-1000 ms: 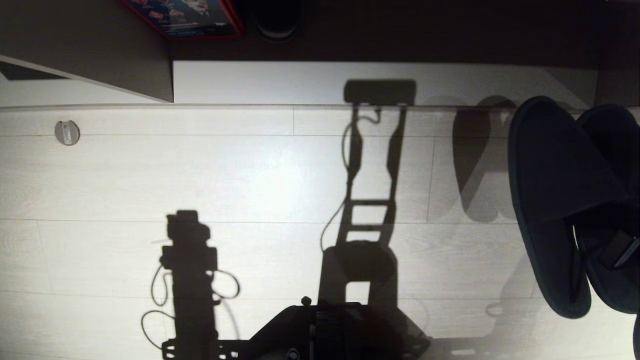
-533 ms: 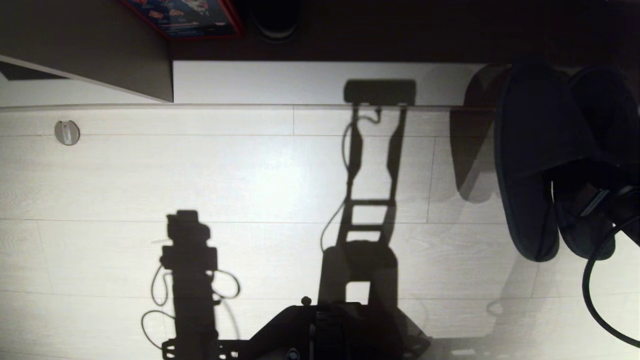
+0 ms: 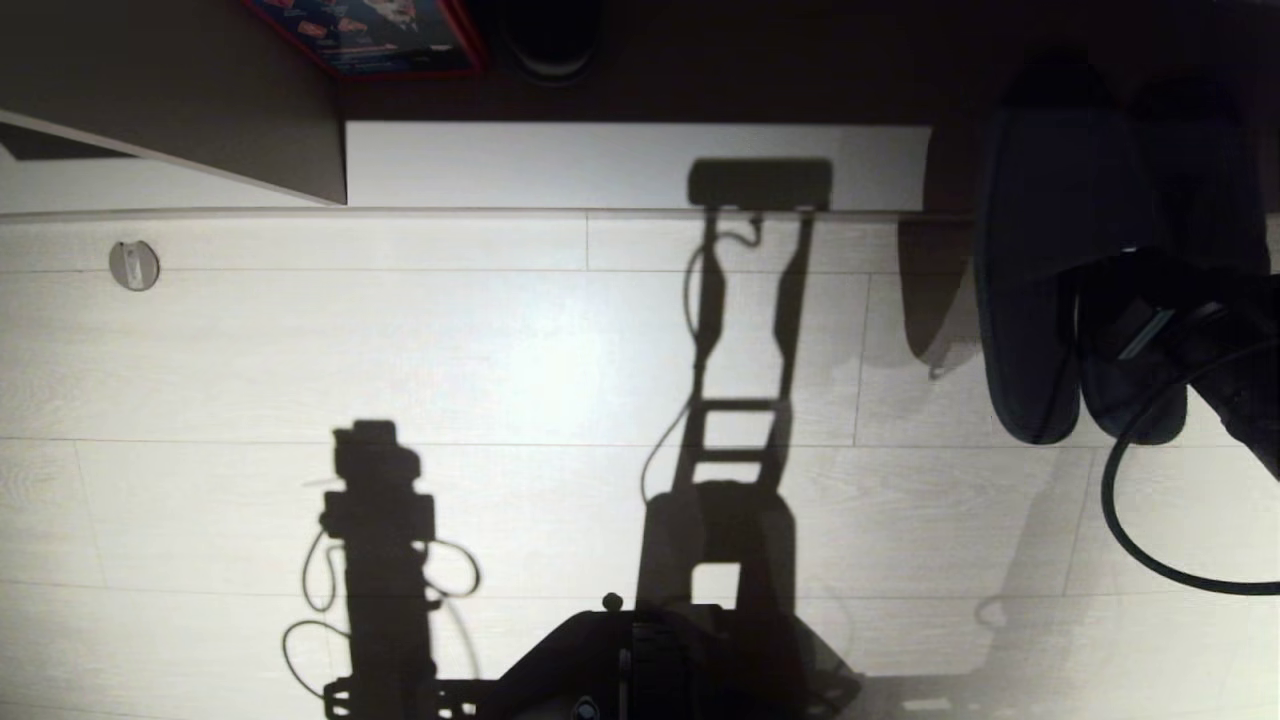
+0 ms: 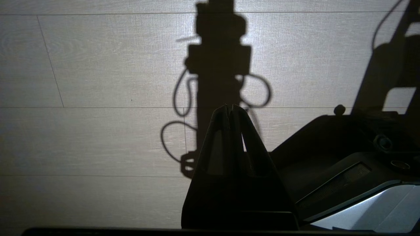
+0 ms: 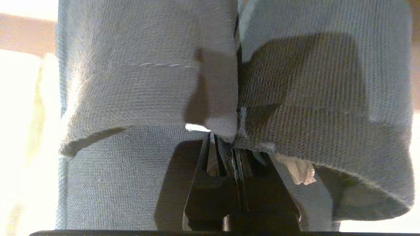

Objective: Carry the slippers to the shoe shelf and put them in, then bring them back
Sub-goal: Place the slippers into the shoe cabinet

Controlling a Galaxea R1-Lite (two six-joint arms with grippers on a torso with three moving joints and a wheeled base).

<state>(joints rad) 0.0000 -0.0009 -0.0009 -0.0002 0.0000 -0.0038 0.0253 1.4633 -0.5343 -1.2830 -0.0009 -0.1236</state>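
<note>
Head view: right gripper (image 3: 1125, 335) clamped on both slippers (image 3: 1040, 270) – held side by side, toes reaching into the shoe shelf (image 3: 640, 165). Left gripper (image 4: 229, 109) – fingertips together, empty, above the floor (image 3: 400, 350).

Right arm reaching in from the right edge, left arm parked higher up.

Right end effector (image 5: 234, 154) clamped tight, fingers (image 5: 226, 157) pinching the inner edges of the slippers (image 5: 154, 82) where the two meet, wrist stretched forward with a cable looping beneath it. Left end effector (image 4: 229, 109) pointing down over the floor beside the base, fingertips (image 4: 237, 113) pressed together, holding nothing.
</note>
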